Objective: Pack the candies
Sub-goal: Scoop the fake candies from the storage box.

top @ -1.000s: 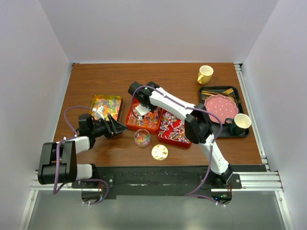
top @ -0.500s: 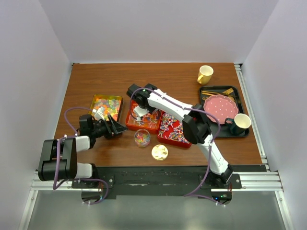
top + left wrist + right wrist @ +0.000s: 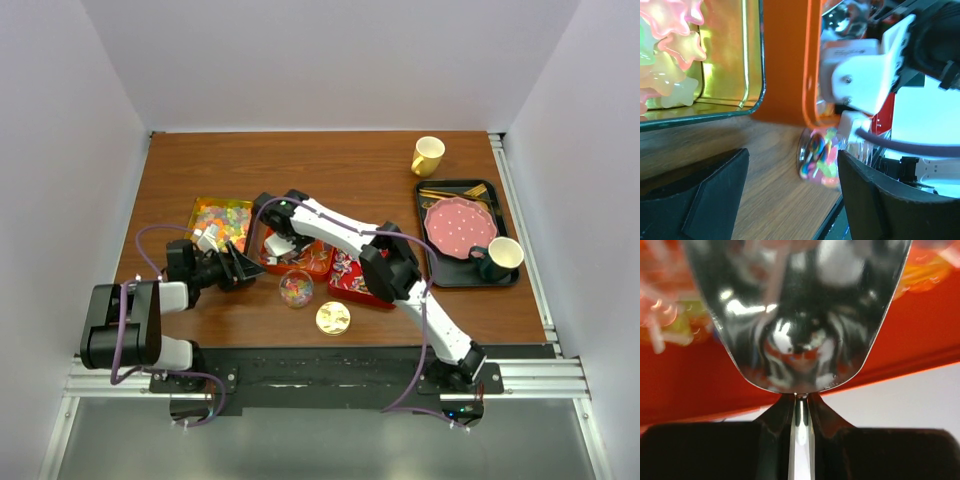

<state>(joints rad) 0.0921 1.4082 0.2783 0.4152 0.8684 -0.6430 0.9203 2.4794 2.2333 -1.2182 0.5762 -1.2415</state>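
Candies lie in three trays: gummy pieces in a gold tray (image 3: 222, 218), clear-wrapped ones in a red tray (image 3: 305, 256), swirled ones in a second red tray (image 3: 355, 272). A small clear jar (image 3: 296, 288) on the table holds some mixed candies; it also shows in the left wrist view (image 3: 821, 156). My left gripper (image 3: 248, 268) is open and empty, lying low on the table and facing the jar (image 3: 792, 167). My right gripper (image 3: 278, 243) is at the left end of the first red tray, shut on a shiny metal scoop (image 3: 795, 315), with its fingers (image 3: 730, 450) clamping the handle.
A round gold lid (image 3: 333, 318) lies on the table near the jar. A black tray (image 3: 450, 275) at the right holds a pink dotted plate (image 3: 460, 225) and a dark cup (image 3: 497, 258). A yellow mug (image 3: 427, 155) stands at the back right.
My right arm has swung left and nearer, carrying the scoop from the middle of the red tray to its left end. The left arm has hardly moved.
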